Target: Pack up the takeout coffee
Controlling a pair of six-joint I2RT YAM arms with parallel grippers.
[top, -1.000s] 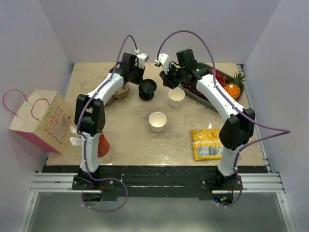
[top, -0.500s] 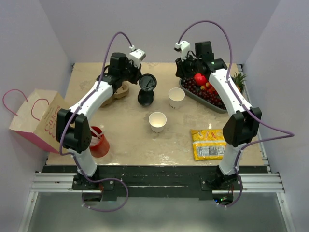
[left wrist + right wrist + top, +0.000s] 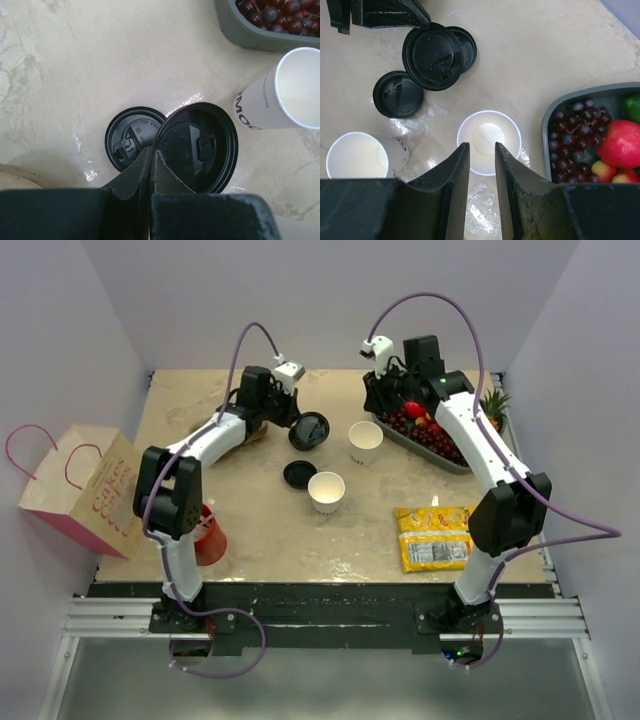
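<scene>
The takeout coffee, as a lidded cup, is out of view. Two white paper cups stand open-topped, one at the back (image 3: 365, 440) (image 3: 489, 141) (image 3: 290, 90) and one nearer the front (image 3: 326, 490) (image 3: 357, 155). My left gripper (image 3: 297, 423) (image 3: 151, 150) is shut on the rim of a black lid (image 3: 310, 430) (image 3: 197, 147) (image 3: 432, 56), held above the table. A second lid (image 3: 131, 144) (image 3: 464, 46) lies beneath it. A third lid (image 3: 298, 473) (image 3: 398, 94) rests beside the front cup. My right gripper (image 3: 377, 405) (image 3: 481, 146) hovers over the back cup, slightly open and holding nothing.
A grey fruit tray (image 3: 455, 462) (image 3: 545, 120) with grapes sits at the back right, with a pineapple (image 3: 487, 418) beside it. A yellow snack bag (image 3: 432, 538) lies front right. A red cup (image 3: 207, 542) and a paper bag (image 3: 85, 490) are at the left.
The left gripper lifted the black lids, and one now lies beside the front cup while it still holds another. The right arm moved a little to the right.
</scene>
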